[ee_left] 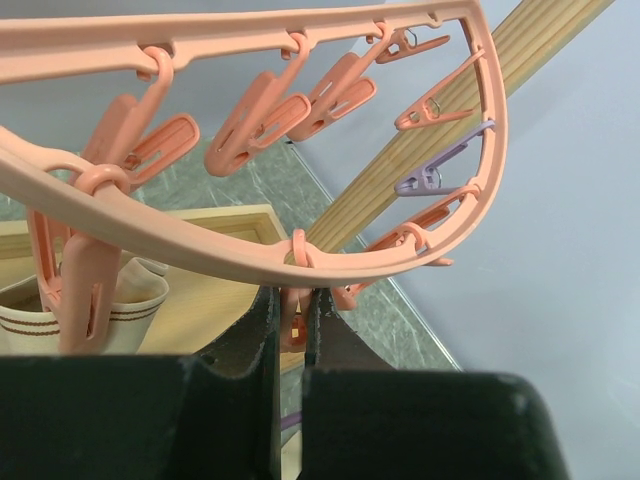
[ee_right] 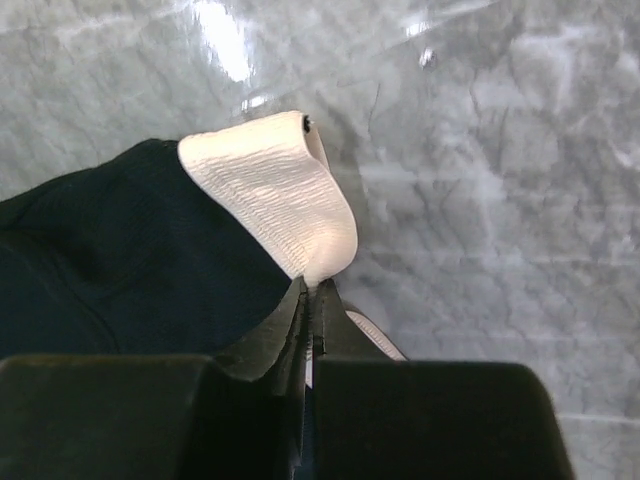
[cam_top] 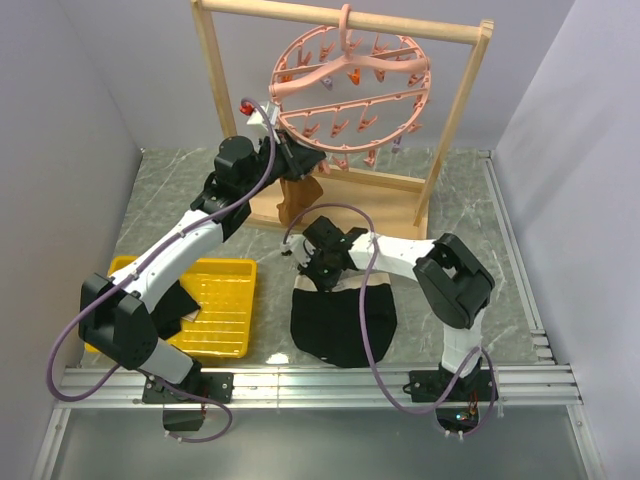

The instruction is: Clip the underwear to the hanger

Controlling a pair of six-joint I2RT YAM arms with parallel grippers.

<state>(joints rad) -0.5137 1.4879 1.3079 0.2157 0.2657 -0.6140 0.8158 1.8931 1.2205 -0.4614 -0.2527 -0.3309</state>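
Observation:
The round pink hanger (cam_top: pixel 350 85) hangs by its hook from the wooden frame, its ring (ee_left: pixel 250 255) carrying many small pegs. My left gripper (cam_top: pixel 288 158) is raised to the ring's lower left edge. In the left wrist view it (ee_left: pixel 293 298) is shut on one pink peg (ee_left: pixel 292 325) that dangles under the ring. The underwear (cam_top: pixel 343 322), black with a pale waistband (ee_right: pixel 285 195), lies flat on the table in front of the frame. At its top left corner my right gripper (cam_top: pixel 318 270) is shut on a pinched fold of the waistband, seen in the right wrist view (ee_right: pixel 312 290).
A brown-and-cream garment (cam_top: pixel 300 197) hangs clipped below the hanger's left side. The pale wooden frame (cam_top: pixel 455 120) stands at the back on a base board. A yellow tray (cam_top: pixel 225 305) holding dark cloth sits at the left. Two purple pegs hang among the pink ones.

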